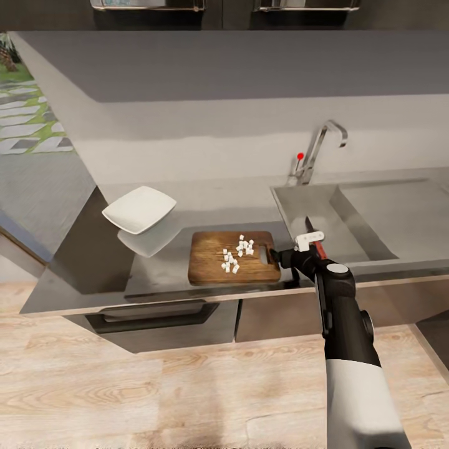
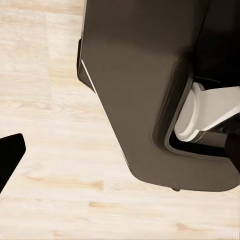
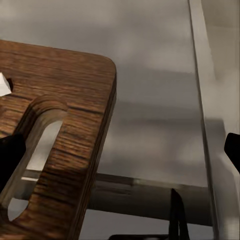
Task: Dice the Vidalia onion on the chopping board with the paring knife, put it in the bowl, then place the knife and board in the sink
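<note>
A pale wood-plank floor (image 1: pixel 156 399) runs in front of the grey base cabinets (image 1: pixel 280 315), one with a dark recessed drawer handle (image 1: pixel 153 312). Behind stands a plain grey wall (image 1: pixel 218 125), dark upper cabinets (image 1: pixel 224 9) above, and a paved garden (image 1: pixel 28 118) outside.

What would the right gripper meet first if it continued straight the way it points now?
Probably the countertop beside the handle end of the chopping board. The right gripper, holding the knife, points down there; depth is unclear.
</note>
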